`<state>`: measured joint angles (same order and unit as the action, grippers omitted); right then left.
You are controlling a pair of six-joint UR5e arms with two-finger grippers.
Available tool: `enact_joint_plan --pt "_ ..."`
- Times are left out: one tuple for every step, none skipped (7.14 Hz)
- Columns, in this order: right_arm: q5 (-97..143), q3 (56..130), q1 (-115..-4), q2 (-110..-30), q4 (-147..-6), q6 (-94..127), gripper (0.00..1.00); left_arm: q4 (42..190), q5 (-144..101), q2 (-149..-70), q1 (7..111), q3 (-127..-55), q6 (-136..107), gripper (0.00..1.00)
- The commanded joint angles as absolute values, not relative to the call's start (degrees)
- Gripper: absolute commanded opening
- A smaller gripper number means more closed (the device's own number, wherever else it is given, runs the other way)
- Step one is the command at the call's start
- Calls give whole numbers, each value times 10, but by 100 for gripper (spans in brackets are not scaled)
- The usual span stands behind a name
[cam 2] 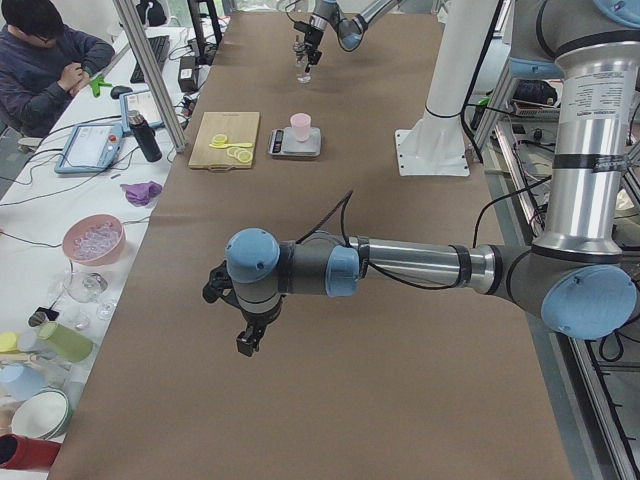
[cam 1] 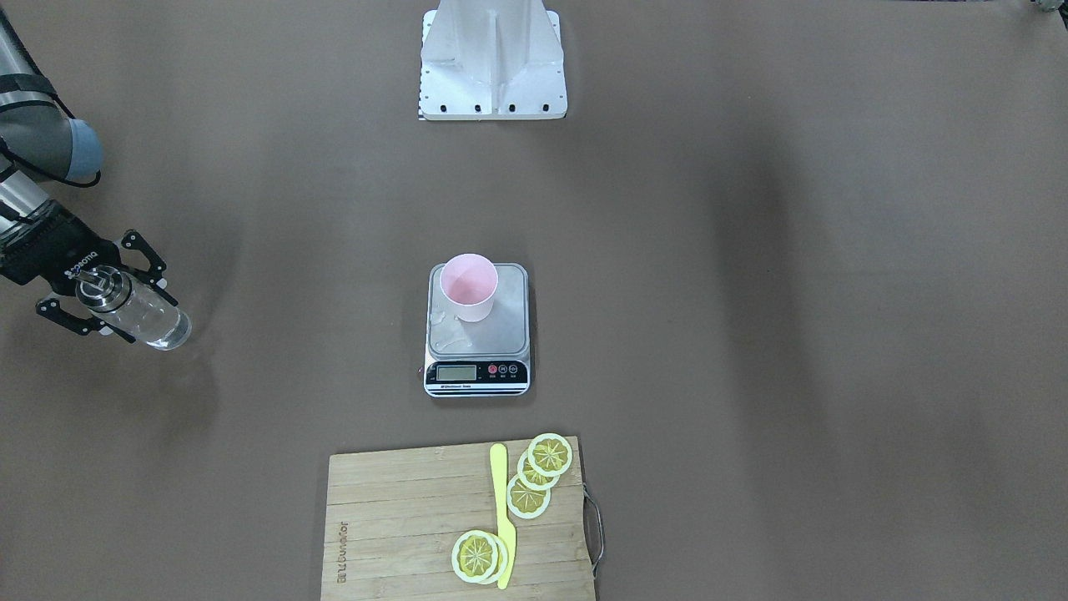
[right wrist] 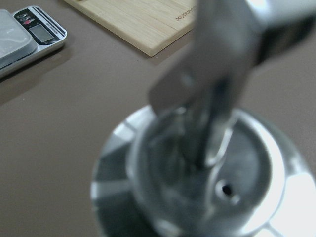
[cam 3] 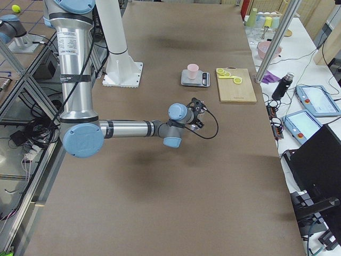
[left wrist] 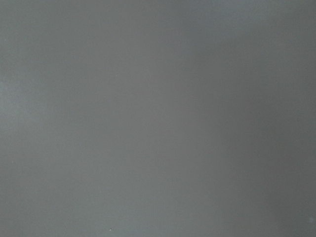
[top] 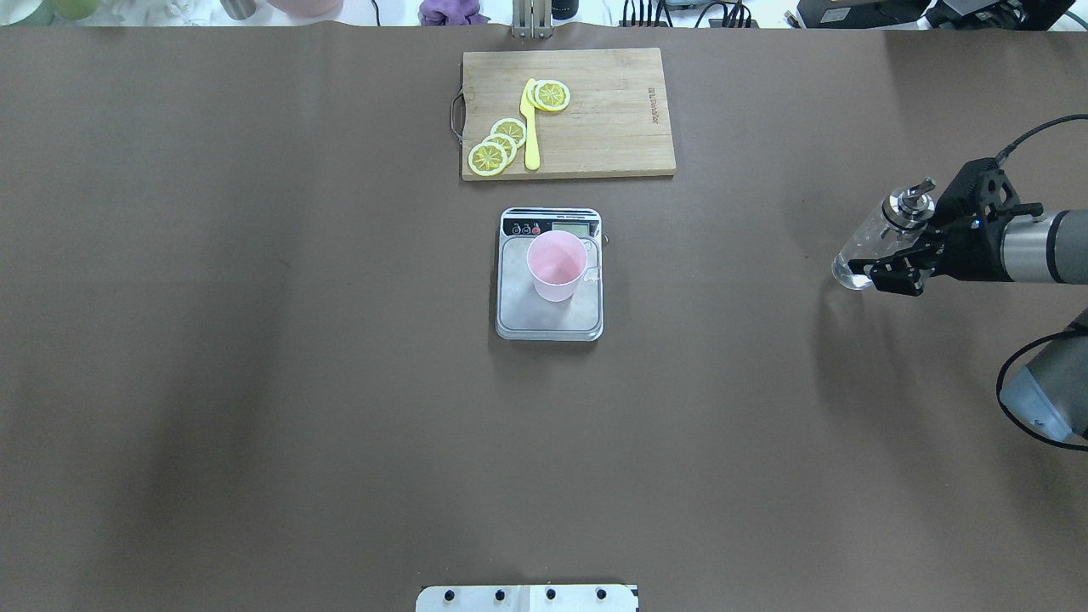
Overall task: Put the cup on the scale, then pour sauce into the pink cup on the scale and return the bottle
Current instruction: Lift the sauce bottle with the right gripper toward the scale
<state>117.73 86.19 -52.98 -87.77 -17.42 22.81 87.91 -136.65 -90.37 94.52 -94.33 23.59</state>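
Observation:
The pale pink cup (cam 1: 469, 288) stands upright on the steel platform of the scale (cam 1: 501, 334), toward its back left in the front view; it also shows in the overhead view (top: 557, 265). Wet patches lie on the platform beside it. The clear glass bottle (cam 1: 146, 317) with a metal pourer cap (right wrist: 197, 168) is held tilted above the table far to the robot's right. My right gripper (cam 1: 138, 315) is shut on the bottle's body from the side. My left gripper (cam 2: 250, 335) hovers over bare table; it is open.
A wooden cutting board (top: 612, 110) with lemon slices (top: 497, 144) and a yellow knife (top: 531, 127) lies beyond the scale. The white robot base (cam 1: 492, 75) stands at the table's near edge. An operator sits at a side bench in the left view.

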Motion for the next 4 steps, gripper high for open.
enact_joint_plan --pt "1153 963 -530 -878 -335 228 0 880 -1366 -890 945 -957 229 99" --pt "1126 992 -512 -878 -376 225 0 881 -1367 -890 945 -957 229 99" --pt "1088 1017 -477 -872 -418 220 0 881 -1366 -891 945 -957 230 99" --pt "1024 1042 -438 -866 -463 215 0 882 -1367 -891 944 -957 230 99"
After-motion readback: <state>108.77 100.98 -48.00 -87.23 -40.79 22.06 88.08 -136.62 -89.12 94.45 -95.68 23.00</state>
